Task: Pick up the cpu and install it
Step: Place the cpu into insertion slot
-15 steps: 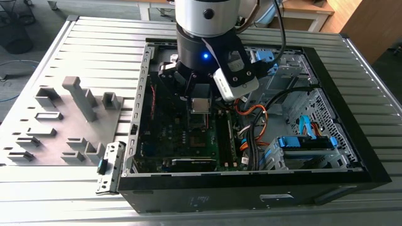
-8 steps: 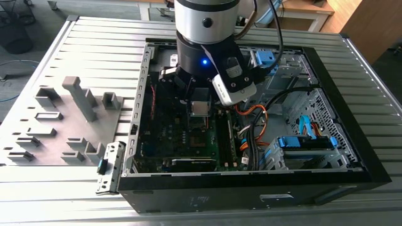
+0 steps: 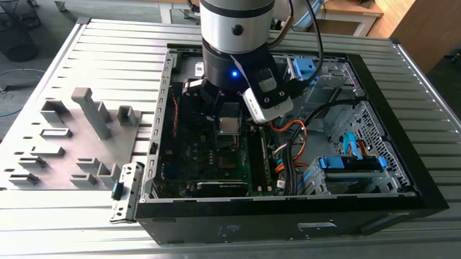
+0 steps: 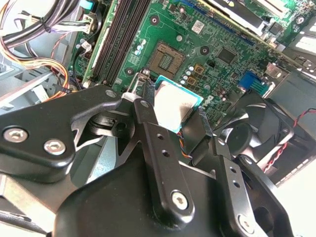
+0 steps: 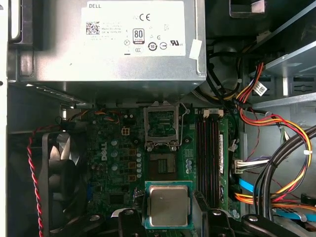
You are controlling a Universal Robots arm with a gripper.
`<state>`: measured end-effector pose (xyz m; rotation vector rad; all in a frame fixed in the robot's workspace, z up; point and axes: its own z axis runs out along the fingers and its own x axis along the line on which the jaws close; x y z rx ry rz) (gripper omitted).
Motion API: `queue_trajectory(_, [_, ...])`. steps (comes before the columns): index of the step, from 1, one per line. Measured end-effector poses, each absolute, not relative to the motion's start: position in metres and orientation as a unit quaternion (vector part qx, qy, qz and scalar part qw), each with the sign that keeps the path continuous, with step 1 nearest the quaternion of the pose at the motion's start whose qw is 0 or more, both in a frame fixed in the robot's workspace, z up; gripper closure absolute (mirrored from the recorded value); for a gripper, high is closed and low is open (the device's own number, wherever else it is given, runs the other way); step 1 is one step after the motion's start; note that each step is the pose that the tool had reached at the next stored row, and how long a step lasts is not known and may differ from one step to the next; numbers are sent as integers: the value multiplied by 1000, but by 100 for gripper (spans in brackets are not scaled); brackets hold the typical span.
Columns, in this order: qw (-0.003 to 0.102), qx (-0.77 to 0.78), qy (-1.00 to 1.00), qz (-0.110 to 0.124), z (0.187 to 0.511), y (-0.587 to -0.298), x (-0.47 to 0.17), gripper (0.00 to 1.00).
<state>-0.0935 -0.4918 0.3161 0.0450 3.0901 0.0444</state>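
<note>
Tool (image 5: pixel 170 217) clamped on one cpu (image 5: pixel 168 204), held above one motherboard (image 5: pixel 111 163) with one empty socket (image 4: pixel 167 58) inside one case (image 3: pixel 288 218).

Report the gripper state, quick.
Gripper: jaws closed on the cpu, holding it over the motherboard.

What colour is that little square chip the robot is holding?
Silver-grey top with a green rim; the cpu shows best in the first wrist view.
</note>
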Motion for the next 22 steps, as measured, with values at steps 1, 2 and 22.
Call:
queue_trajectory(1, [25,15,999,14,316,-492,-93,53])
queue_trajectory(2, [25,15,999,14,316,-492,-93,53])
queue_trajectory(22, [25,15,999,14,301,-492,-93,53])
